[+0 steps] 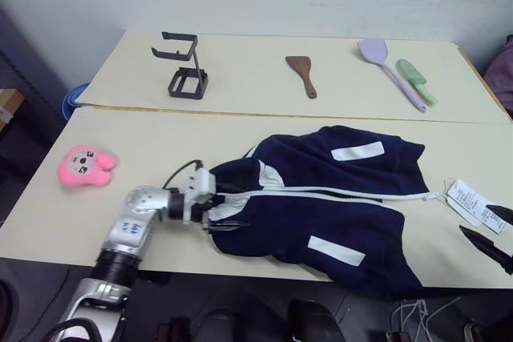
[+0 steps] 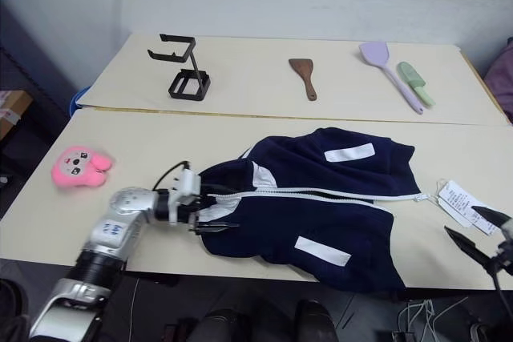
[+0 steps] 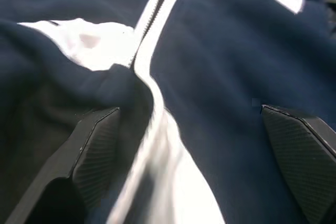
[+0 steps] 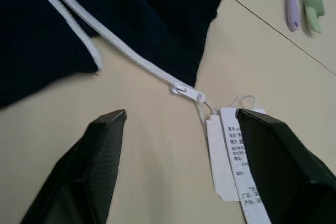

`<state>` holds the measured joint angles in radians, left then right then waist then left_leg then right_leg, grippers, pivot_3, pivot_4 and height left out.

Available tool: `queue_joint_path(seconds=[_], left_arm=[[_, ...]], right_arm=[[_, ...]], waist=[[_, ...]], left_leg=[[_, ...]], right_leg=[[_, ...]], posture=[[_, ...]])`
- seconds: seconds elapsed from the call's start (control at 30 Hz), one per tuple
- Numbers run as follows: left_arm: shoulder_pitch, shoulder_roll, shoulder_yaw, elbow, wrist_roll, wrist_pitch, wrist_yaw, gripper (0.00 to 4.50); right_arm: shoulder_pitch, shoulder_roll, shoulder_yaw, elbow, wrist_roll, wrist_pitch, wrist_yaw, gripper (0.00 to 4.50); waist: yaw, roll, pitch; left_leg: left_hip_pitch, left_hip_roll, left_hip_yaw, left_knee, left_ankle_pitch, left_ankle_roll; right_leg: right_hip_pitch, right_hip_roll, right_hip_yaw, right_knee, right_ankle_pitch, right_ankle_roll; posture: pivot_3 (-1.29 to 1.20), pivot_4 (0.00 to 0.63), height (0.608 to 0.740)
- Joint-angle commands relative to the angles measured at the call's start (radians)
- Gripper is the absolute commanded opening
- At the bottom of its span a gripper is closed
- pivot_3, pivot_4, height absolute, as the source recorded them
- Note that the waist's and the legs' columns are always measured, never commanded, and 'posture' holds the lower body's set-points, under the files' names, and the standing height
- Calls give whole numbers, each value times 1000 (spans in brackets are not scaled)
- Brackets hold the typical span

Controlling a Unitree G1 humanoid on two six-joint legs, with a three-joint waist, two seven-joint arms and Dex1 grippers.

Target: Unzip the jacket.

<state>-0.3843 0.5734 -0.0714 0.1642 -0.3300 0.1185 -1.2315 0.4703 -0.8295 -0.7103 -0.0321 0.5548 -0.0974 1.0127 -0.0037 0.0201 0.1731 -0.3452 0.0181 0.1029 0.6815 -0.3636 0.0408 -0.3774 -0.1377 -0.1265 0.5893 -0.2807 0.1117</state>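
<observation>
While both grippers gape, holding nothing, jacket [image 1: 321, 206] lies flat near table's front edge. Left gripper [image 1: 220, 220] at collar, right gripper [image 1: 489, 234] just beside hang tags [image 1: 469, 202]. Risk: zipper pull [image 4: 187, 92] sits loose; right may grab 1 tag instead.

Left arm reached in from near left, its hand [image 1: 227, 219] pointing right, fingers spread wide. Right hand [image 1: 487, 232] at near right, fingers apart, empty.
</observation>
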Motion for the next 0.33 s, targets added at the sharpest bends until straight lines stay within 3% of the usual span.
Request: queue_joint_path(seconds=[0.03,0.17,0.33], left_arm=[[92,109,96,-101,-35,-47,-47,4500],[227,182,159,-60,26,-167,-17,4500],[310,191,214,-26,29,-206,44,4500]], right_arm=[[115,26,16,-280,53,-11,111,4451],[115,96,184,-382,1,-56,122,4451],[28,169,248,-304,-67,-106,77,4451]], waist=[[-1,0,0],[2,-3,1],[7,-4,2]], left_leg=[[0,0,0,0,-1,-1],[2,1,0,-3,-3,-4],[-8,-3,0,0,-4,-4]], right_leg=[[0,0,0,0,-1,-1],[-1,0,0,1,-2,-4],[-13,-6,1,6,-3,-5]], posture=[[0,150,740],[0,150,740],[0,150,740]])
